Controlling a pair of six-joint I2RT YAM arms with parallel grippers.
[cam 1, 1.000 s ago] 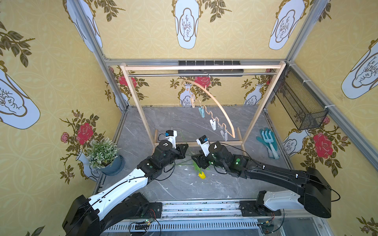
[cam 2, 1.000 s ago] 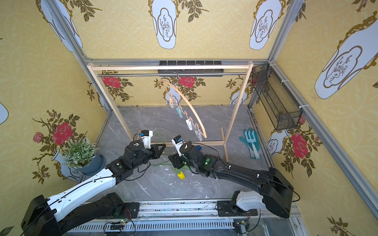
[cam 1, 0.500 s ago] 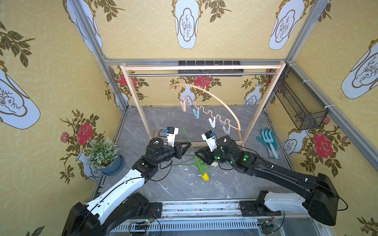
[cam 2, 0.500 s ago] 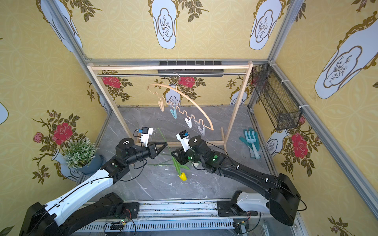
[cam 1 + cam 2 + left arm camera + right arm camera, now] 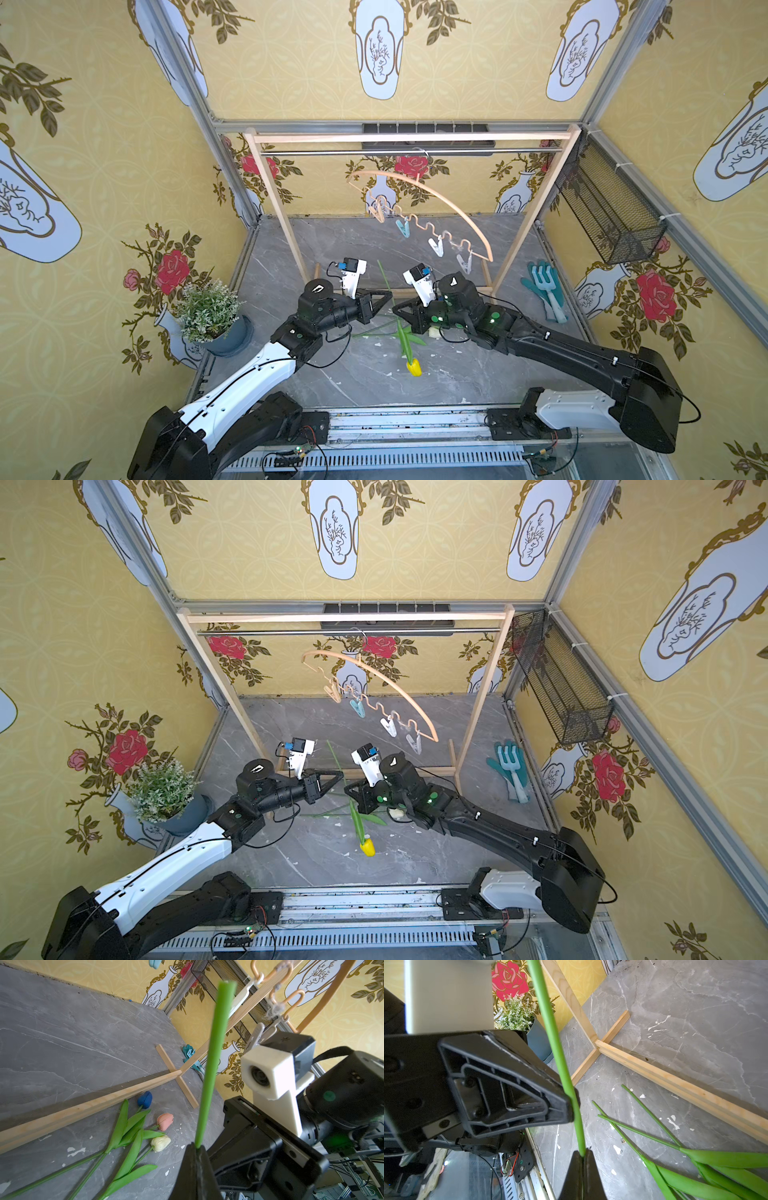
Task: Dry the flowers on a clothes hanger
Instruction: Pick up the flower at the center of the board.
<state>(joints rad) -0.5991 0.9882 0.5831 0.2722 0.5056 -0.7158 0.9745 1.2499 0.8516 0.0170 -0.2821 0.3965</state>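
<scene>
Just in front of the rack's foot bar, the left gripper [image 5: 196,1147] is pinched tight on the stem of the yellow tulip [image 5: 413,368]. The right gripper [image 5: 583,1154] is clamped on the same stem just beside it, nearer the leaves. The flower hangs head down over the desk [image 5: 457,374]. The other three flowers [image 5: 165,1121] lie on the desk by the rack [image 5: 316,137]. Beyond, the clothes hanger [image 5: 415,178] hangs with its clothespins [image 5: 435,246] empty. This looks like the first tulip, mid-handover. Next, one gripper probably must let go and squeeze a pin open while the other lifts the free cut end into it.
</scene>
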